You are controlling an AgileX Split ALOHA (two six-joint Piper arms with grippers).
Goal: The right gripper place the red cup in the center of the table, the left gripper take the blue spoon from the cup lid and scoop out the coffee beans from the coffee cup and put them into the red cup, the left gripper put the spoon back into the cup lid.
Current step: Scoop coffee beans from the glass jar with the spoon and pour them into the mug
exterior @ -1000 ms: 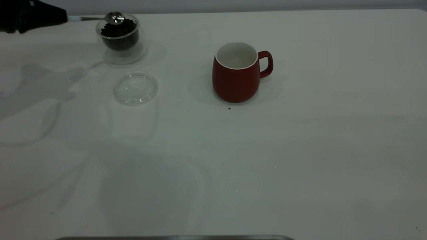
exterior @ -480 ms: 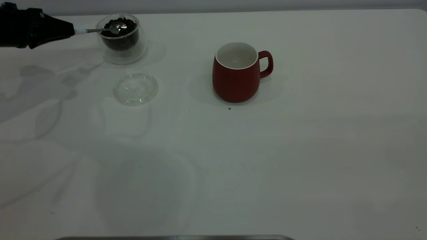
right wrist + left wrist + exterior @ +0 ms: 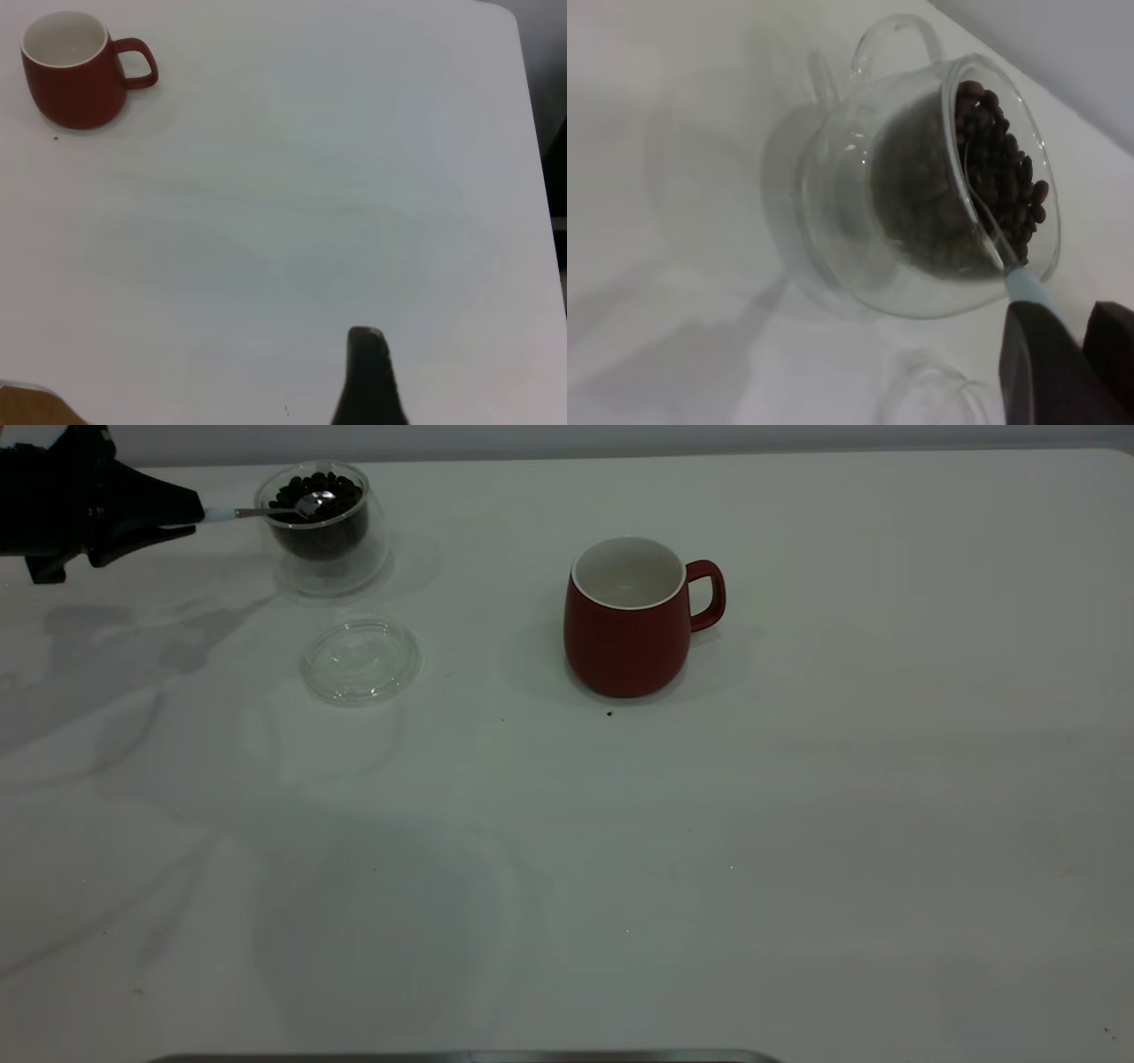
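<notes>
My left gripper (image 3: 188, 514) is at the far left, shut on the pale handle of the blue spoon (image 3: 266, 511). The spoon's silver bowl lies in the coffee beans (image 3: 314, 491) inside the clear coffee cup (image 3: 323, 531). In the left wrist view the gripper (image 3: 1076, 332) holds the spoon (image 3: 1028, 285) against the cup's (image 3: 859, 204) inner wall among the beans (image 3: 1001, 168). The cup lid (image 3: 361, 660) lies empty in front of the coffee cup. The red cup (image 3: 629, 624) stands upright and empty mid-table, handle to the right. The right gripper shows only one finger (image 3: 367, 376), far from the red cup (image 3: 75, 75).
The white table (image 3: 709, 868) is bare to the right and in front of the red cup. A small dark speck (image 3: 609, 713) lies by the red cup's base. The lid's edge (image 3: 935, 398) shows just beside the left gripper.
My left gripper has come down and slightly right. The spoon's bowl, held above the coffee cup's rim a second ago, now sits in the beans. The red cup and lid have not moved.
</notes>
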